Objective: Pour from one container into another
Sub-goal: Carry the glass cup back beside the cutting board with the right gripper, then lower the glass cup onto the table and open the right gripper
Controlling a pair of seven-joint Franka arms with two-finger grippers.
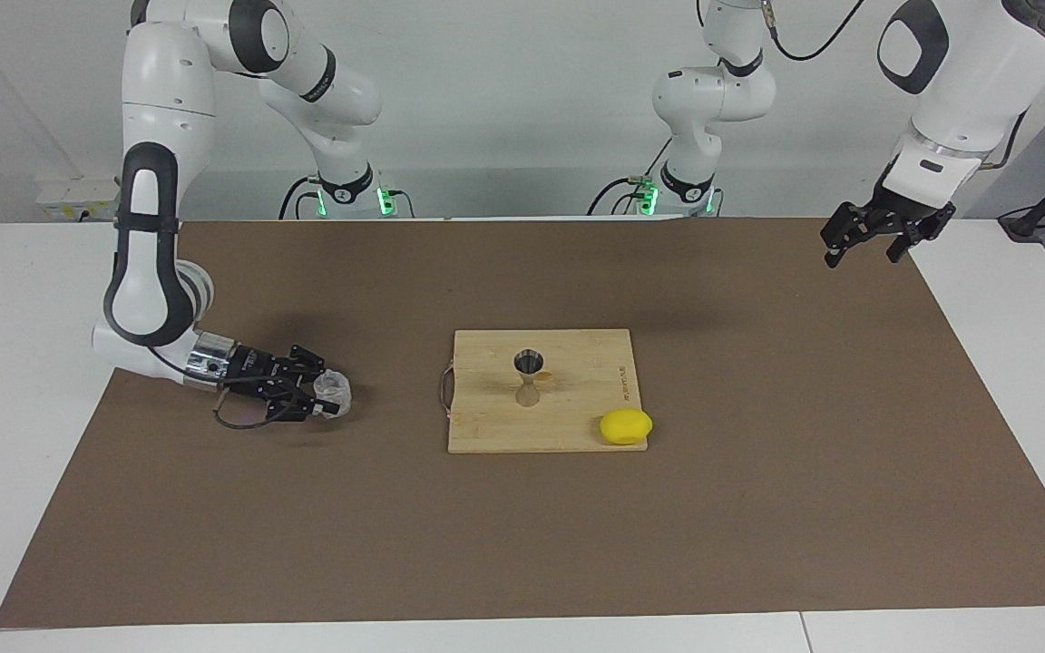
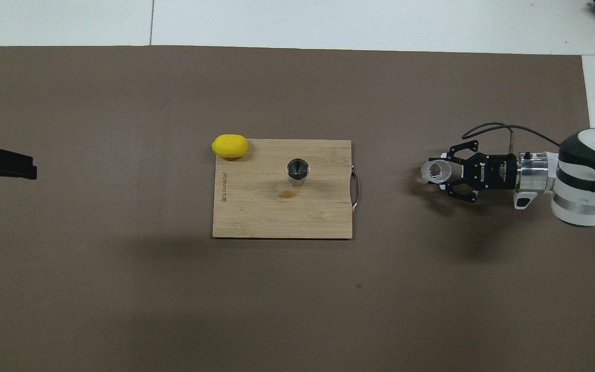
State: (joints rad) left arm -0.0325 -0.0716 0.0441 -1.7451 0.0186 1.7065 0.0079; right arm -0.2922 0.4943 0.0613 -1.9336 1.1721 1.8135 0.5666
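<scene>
Toward the right arm's end of the table, right gripper (image 1: 330, 396) has its fingers clamped on the glass tumbler (image 1: 336, 392); jigger (image 1: 528, 376) stands mid-table on the cutting board (image 1: 577, 426), sideways from it. Left gripper (image 1: 881, 238) waits, fingers wide.

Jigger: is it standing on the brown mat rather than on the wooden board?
No. In the facing view the jigger stands upright near the middle of the wooden board, apart from the lemon at the board's corner.
</scene>
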